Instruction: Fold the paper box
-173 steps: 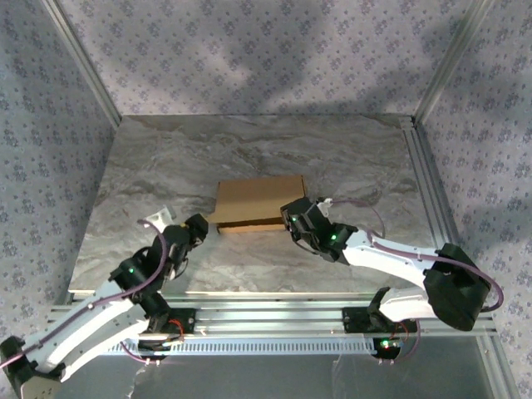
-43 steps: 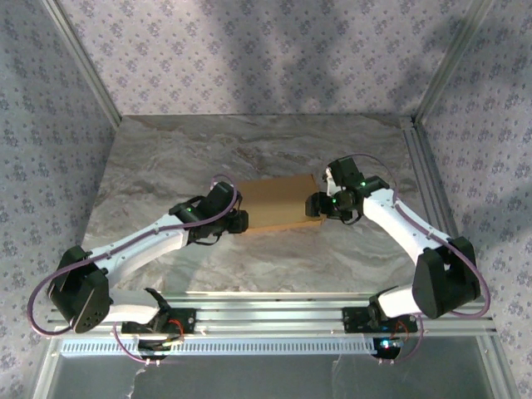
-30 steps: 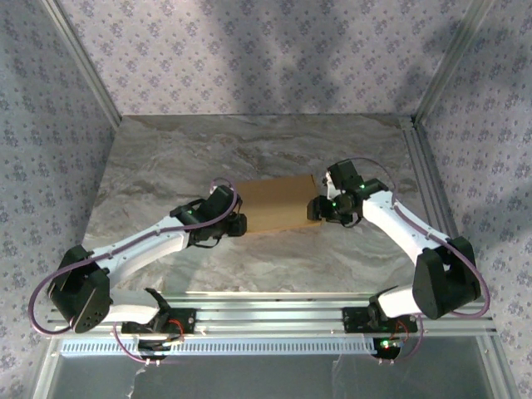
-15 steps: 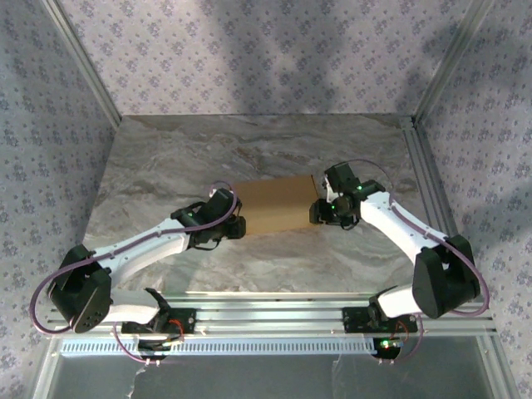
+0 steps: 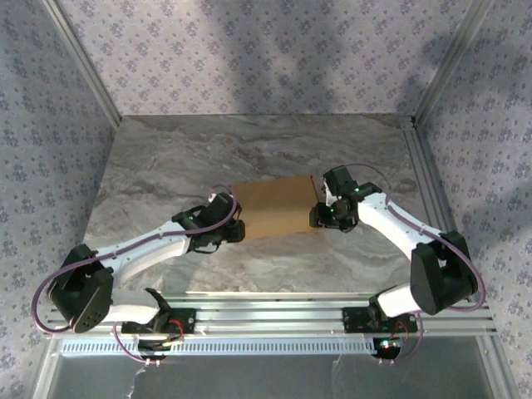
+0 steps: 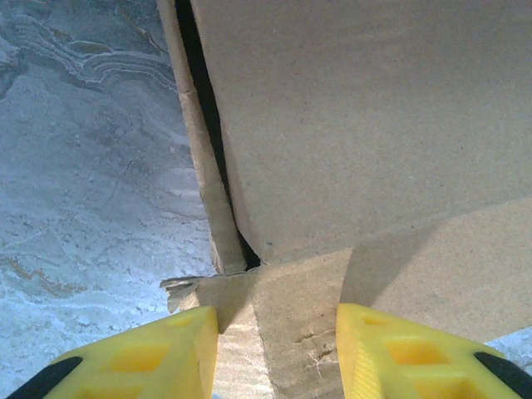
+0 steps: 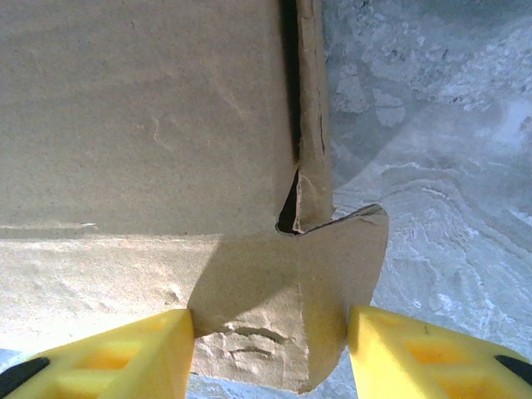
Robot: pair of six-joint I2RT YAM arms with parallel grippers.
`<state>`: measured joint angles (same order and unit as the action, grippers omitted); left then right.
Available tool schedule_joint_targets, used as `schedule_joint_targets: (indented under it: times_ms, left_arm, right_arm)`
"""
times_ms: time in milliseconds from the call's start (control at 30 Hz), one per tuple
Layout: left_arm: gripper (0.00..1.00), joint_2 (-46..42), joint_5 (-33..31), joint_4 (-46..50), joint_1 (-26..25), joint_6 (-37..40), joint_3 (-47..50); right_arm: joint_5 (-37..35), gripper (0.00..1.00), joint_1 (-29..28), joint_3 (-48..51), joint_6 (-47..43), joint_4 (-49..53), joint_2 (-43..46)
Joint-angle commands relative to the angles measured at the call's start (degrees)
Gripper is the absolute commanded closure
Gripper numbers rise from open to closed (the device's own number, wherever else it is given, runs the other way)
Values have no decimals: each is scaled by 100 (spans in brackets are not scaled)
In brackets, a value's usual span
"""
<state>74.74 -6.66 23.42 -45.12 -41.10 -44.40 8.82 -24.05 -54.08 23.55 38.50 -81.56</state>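
Note:
The paper box [image 5: 274,206] is a flat brown cardboard piece lying mid-table, its near edge lifted. My left gripper [image 5: 235,232] is at its near left corner. In the left wrist view the yellow fingers [image 6: 170,353] straddle a creased corner flap [image 6: 307,332], with the main panel [image 6: 374,108] beyond; the gripper [image 6: 278,353] is part open around that flap. My right gripper [image 5: 321,215] is at the near right corner. Its fingers [image 7: 416,353] touch both sides of a bent, wrinkled flap [image 7: 274,307] below the panel [image 7: 150,108], and the gripper [image 7: 270,353] is about half open.
The marble tabletop [image 5: 166,166] has bare room behind and to the left of the box. An aluminium rail [image 5: 428,183] runs along the right edge and more rails [image 5: 266,309] along the near edge. Patterned walls close in the back and sides.
Both grippers have moved to the right and lower. The right jaws have opened wider at the corner flap. The left jaws have narrowed.

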Motion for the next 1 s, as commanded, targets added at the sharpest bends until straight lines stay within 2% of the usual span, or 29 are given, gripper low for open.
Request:
schedule_joint_targets:
  times_ms: [0, 233, 400, 733, 900, 967]
  left_arm:
    - [59, 55, -14, -87, -32, -96, 71]
    - [60, 82, -2, -121, -41, -145, 123]
    - [59, -107, -147, -21, -50, -129, 84]
    - [51, -265, -477, 439, -43, 121, -364]
    - [47, -240, -616, 615, 94, 266, -676]
    - [47, 17, -516, 596, 198, 355, -792]
  right_arm:
    - [58, 48, -22, 117, 106, -34, -79]
    - [168, 49, -27, 179, 147, -91, -104]
    - [-101, 46, -17, 1, 61, 161, 118]
    - [-513, 36, 59, -678, -221, 640, -75]
    - [-551, 39, 169, -930, -273, 636, -383]
    - [-570, 44, 204, -972, -298, 589, -594]
